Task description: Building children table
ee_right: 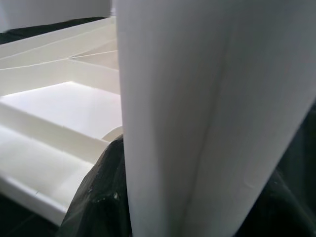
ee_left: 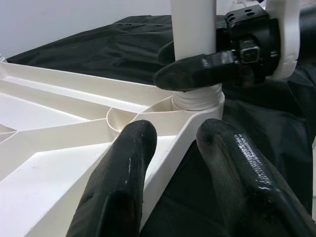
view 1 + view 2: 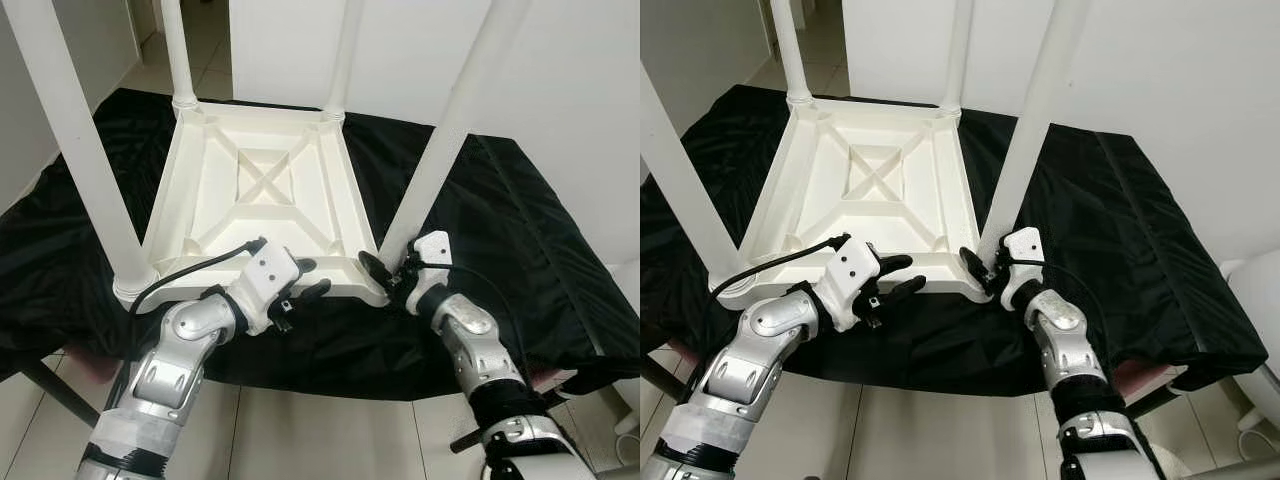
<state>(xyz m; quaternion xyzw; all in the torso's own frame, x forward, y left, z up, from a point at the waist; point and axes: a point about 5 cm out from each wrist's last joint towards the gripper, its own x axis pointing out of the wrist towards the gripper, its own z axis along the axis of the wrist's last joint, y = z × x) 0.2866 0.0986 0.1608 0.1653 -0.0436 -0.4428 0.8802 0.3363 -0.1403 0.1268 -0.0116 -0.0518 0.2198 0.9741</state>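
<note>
The tops of all four white legs run out of the head views, and in the right wrist view the near right leg [image 1: 197,118] stands so close that its blurred surface hides most of the scene; one black finger [image 1: 98,197] shows dimly beside it.

The children's table [image 3: 262,195] lies upside down on a black cloth [image 3: 520,230], its ribbed underside facing up and its four legs pointing upward. It sits just ahead of both grippers.

The left gripper [image 3: 305,280] reaches forward over the table's near rim. Its two fingers [image 2: 123,182] are spread apart and straddle that rim, one on the inner side over the ribs and one outside over the cloth; whether they press the plastic cannot be told. The left arm [image 3: 180,350] is bent at the elbow, rising from the lower left with the wrist angled toward the near right corner.

The right gripper [image 3: 388,272] is at the base of the near right leg [image 3: 430,170], just above the threaded collar [image 2: 197,101] where the leg meets the corner socket. Its fingers wrap around the leg from both sides and clamp it. The right forearm [image 3: 475,345] slants up from the lower right, wrist turned inward toward the leg.

The near left leg [image 3: 85,150] rises beside the left arm, apart from the left gripper.
</note>
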